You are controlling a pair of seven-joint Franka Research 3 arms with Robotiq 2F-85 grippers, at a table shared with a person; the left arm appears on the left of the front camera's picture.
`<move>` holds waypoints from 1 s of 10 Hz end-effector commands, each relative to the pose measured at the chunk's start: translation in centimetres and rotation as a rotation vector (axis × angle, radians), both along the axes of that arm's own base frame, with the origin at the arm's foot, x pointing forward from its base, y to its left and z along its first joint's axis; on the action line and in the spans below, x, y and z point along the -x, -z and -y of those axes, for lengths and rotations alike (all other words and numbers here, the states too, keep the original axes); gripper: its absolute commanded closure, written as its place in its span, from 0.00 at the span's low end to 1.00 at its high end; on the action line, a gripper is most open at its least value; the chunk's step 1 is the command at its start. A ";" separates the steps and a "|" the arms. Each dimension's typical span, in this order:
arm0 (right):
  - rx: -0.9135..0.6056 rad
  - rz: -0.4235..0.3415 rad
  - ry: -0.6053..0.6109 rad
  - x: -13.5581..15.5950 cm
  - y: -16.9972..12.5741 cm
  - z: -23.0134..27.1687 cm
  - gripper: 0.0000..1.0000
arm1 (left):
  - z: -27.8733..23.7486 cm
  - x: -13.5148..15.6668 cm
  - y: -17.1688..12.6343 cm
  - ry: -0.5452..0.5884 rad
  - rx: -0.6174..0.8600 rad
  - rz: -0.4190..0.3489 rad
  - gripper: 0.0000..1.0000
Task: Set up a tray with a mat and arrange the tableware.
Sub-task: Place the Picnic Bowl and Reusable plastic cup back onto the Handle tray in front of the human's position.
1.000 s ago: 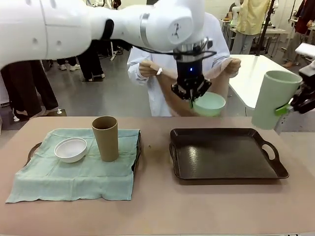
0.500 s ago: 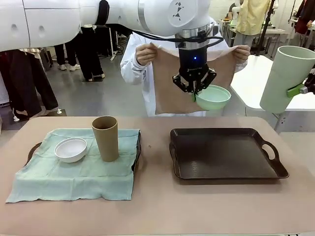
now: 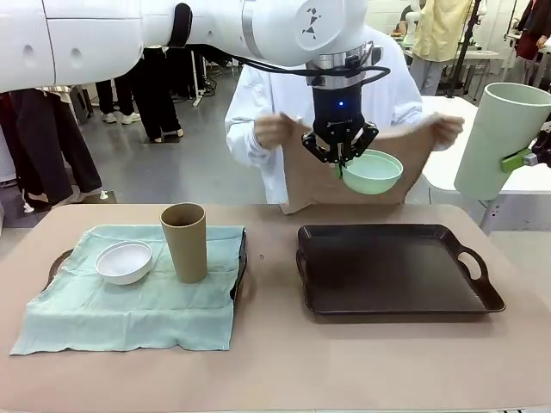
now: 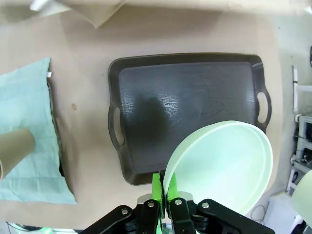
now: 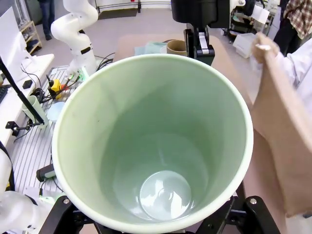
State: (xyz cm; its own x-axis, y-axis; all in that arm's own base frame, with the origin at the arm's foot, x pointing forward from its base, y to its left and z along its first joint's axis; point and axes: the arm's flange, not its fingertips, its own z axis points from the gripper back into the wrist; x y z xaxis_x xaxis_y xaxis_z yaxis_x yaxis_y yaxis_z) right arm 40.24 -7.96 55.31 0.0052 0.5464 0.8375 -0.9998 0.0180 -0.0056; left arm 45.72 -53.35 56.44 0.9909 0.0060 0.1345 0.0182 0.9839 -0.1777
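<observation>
The dark tray (image 3: 392,275) lies bare, open from above. Over its far edge the left hand (image 3: 342,159) hangs with the mint green bowl (image 3: 372,171) — behind it, a tan mat (image 3: 344,176) is held up by a person.

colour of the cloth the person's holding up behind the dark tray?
Tan-brown, plain, no pattern: the cloth shows best in the front view.

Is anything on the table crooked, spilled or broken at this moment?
Nothing is spilled or broken. The green cloth lies a little askew, spilling over the edges of its tray. The white bowl and brown cup stand upright on it. The dark tray is still bare.
</observation>
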 end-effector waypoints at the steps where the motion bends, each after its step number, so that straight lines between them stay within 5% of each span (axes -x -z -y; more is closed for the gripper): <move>1: 0.000 0.006 -0.007 0.0 0.2 0.0 1.00 | 0.0 -0.3 -0.2 0.011 0.011 0.012 1.00; 10: 0.000 0.006 -0.007 0.0 0.2 0.0 1.00 | 0.0 -0.3 -0.2 0.011 0.011 0.012 1.00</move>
